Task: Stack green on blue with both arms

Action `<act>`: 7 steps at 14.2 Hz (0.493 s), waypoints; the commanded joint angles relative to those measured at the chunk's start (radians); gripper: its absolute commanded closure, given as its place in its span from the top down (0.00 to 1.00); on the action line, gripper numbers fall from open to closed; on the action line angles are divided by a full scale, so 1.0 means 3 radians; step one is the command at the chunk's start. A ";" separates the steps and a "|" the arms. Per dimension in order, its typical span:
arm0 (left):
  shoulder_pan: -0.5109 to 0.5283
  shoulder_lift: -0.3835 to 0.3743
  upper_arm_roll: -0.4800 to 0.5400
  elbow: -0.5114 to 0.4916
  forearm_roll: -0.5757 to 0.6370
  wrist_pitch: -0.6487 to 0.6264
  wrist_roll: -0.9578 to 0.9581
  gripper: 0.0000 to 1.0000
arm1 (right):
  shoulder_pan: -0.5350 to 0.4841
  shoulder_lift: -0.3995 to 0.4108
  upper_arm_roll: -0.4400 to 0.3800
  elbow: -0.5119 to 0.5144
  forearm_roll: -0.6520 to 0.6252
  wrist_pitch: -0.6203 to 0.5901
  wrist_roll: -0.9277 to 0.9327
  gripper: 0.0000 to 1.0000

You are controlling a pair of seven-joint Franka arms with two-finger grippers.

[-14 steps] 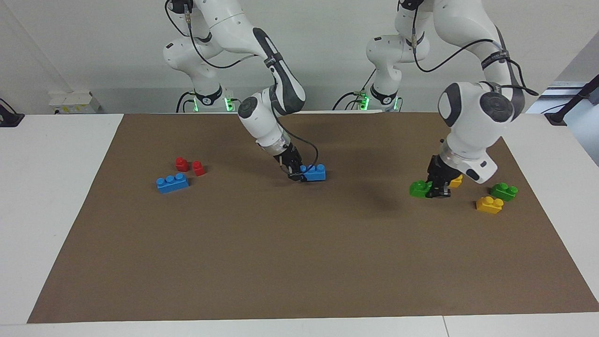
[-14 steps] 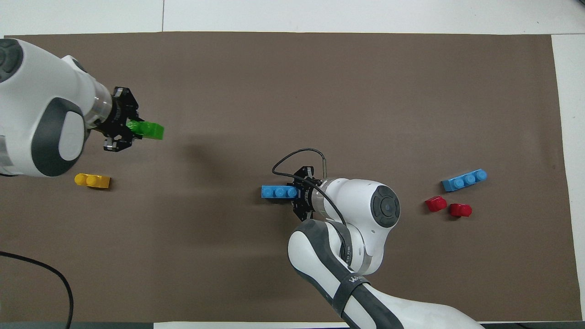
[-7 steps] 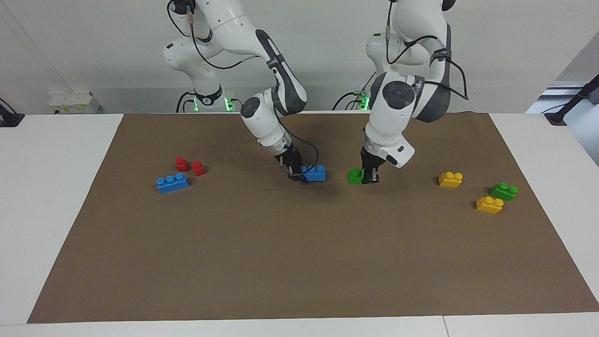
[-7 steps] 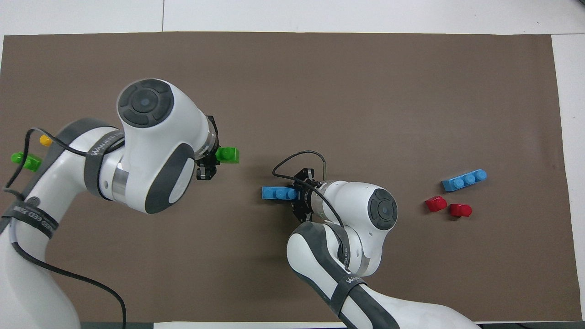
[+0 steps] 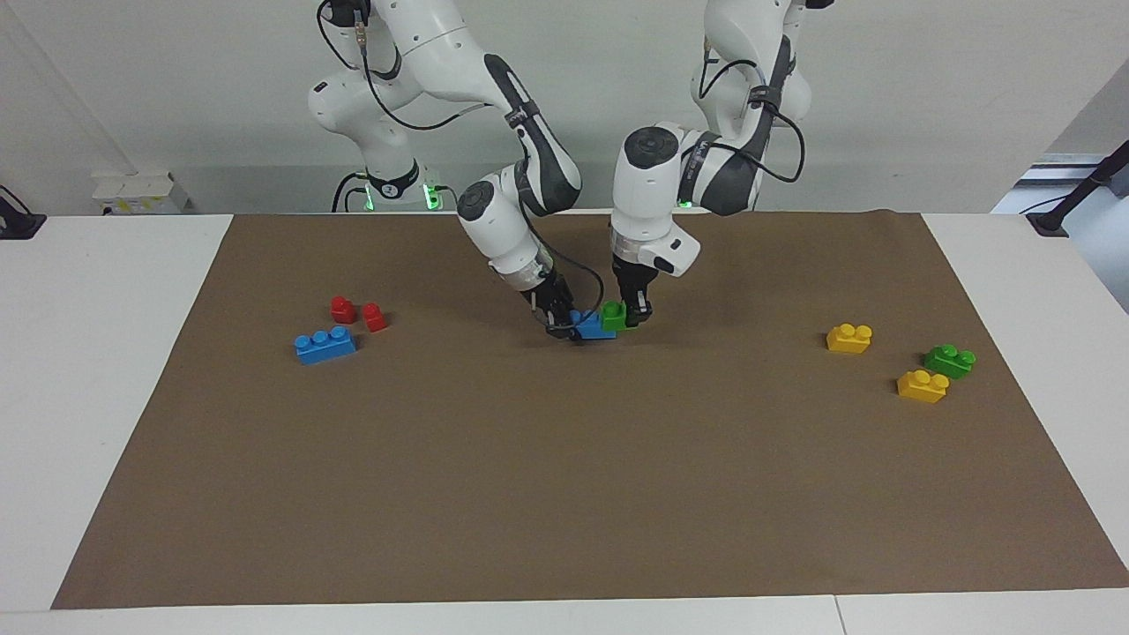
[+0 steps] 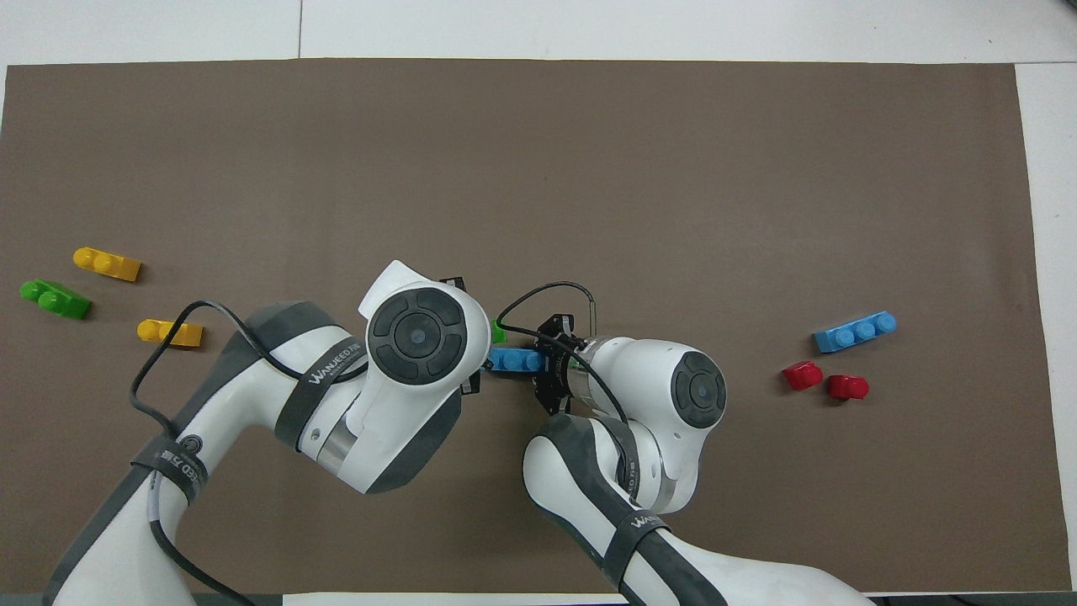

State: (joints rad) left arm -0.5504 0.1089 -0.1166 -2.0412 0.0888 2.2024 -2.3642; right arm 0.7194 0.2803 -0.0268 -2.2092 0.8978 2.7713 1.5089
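1. My right jaws [image 5: 564, 324] are pinched on one end of a blue three-stud brick [image 5: 596, 328], down low near the middle of the brown mat [image 5: 564, 494] that covers the bench [image 5: 97, 370].
2. My left jaws [image 5: 633, 313] are clamped on a green two-stud brick [image 5: 614, 314], with that brick held up near the free end of the blue one. Green is still above the blue, not touching it or seated on the studs.
3. In the overhead view my left wrist covers nearly all of the green; only a sliver peeks out right next to the blue.
4. Off toward my right arm's end of the bench: a second blue brick [image 5: 325, 343] with two small red pieces [image 5: 357, 313] just beside it, well apart from both jaws.
5. Off toward my left arm's end: a second green brick [image 5: 950, 360] and two yellow two-stud bricks [image 5: 849, 338], also well apart from the jaws.
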 commanded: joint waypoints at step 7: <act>-0.0303 -0.0261 0.0061 -0.0498 0.0409 0.0308 -0.0653 0.00 | 0.0072 -0.0029 -0.0039 -0.0224 -0.0109 0.0063 0.0058 0.00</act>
State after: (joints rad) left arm -0.6221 0.0726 -0.1154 -2.1391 0.1836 2.2595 -2.5285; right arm 0.7266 0.2761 -0.0311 -2.2159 0.8962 2.7728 1.5089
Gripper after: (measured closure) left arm 0.656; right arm 0.656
